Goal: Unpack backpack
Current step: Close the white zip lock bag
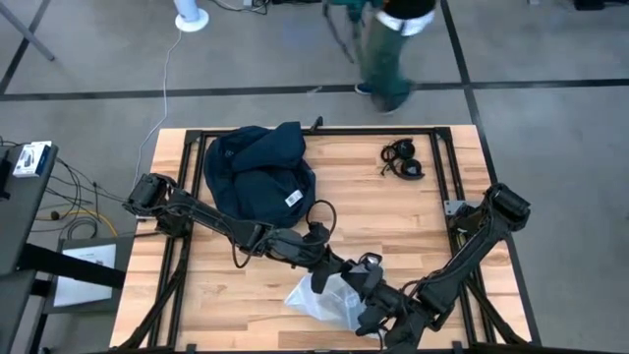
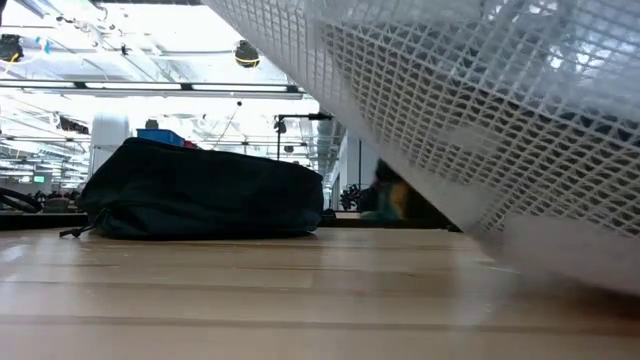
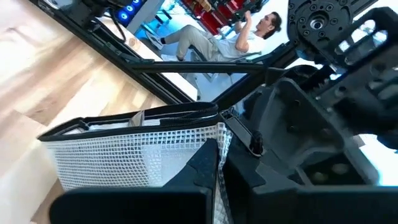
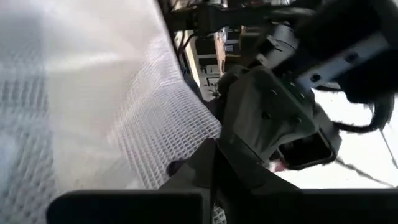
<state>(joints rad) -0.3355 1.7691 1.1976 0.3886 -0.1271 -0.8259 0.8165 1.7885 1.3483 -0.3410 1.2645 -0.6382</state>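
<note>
white mesh, woven in small squares, fills the upper right of the low view: it belongs to a clear mesh pouch (image 1: 324, 300) at the near edge of the wooden table (image 1: 393, 211), and it blocks that camera's sight of the table's right half. the pouch has a dark strip along its top, seen in the left wrist view (image 3: 134, 152). both arms meet over it. the left gripper (image 1: 346, 278) has its jaws pressed together on the pouch's mesh edge; the right gripper (image 1: 378, 317) likewise pinches the pouch from the other side, its fingers (image 4: 199, 165) closed on the netting. the backpack (image 1: 257, 172), soft, rounded, dark navy fabric with a small white label, lies well apart at the far left of the table, slumped low in the low view (image 2: 200, 190). a pair of black headphones rests at the far right. a person (image 1: 388, 44) stands on the grey floor beyond the table.
</note>
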